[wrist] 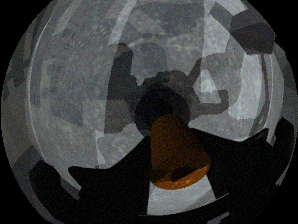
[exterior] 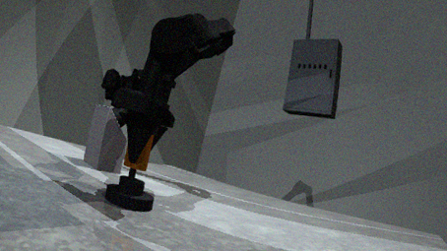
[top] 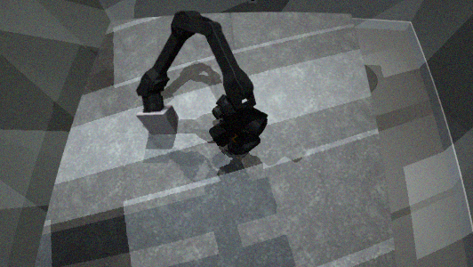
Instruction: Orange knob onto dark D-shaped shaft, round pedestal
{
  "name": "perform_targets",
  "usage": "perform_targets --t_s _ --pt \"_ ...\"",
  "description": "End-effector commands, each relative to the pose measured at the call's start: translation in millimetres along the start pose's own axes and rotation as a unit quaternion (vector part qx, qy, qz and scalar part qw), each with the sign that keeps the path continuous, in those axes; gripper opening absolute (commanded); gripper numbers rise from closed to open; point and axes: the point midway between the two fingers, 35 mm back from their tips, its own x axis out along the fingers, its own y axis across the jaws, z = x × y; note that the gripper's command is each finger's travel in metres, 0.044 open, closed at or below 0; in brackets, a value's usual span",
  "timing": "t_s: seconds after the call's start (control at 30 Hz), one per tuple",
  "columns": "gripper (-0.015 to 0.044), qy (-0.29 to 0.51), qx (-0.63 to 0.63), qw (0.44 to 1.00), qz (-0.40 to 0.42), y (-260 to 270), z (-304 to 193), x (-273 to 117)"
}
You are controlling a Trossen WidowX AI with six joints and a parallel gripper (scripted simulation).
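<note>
Two fingers of the tool (top: 236, 141) (exterior: 139, 159) (wrist: 179, 157) are gripping the knob (exterior: 143, 161) (wrist: 175, 150), part-open around it, above the pedestal (exterior: 129, 198) (wrist: 155, 111).

The table top (top: 311, 196) (exterior: 266, 243) (wrist: 70, 65) looks like mottled, rough stone out to its edges, while the pedestal (exterior: 117, 197) (wrist: 150, 117) looks smooth and matt.

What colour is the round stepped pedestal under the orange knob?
Black; the exterior view shows it best.
</note>
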Motion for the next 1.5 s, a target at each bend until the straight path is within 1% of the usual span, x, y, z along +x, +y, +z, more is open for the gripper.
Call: perform_targets --t_s 0.0,1.47 --pt "0.0000 0.000 0.042 0.999 0.002 2.2 -1.7 -1.1" --pt "0.0000 0.000 0.044 0.999 0.002 1.1 -0.2 3.7"
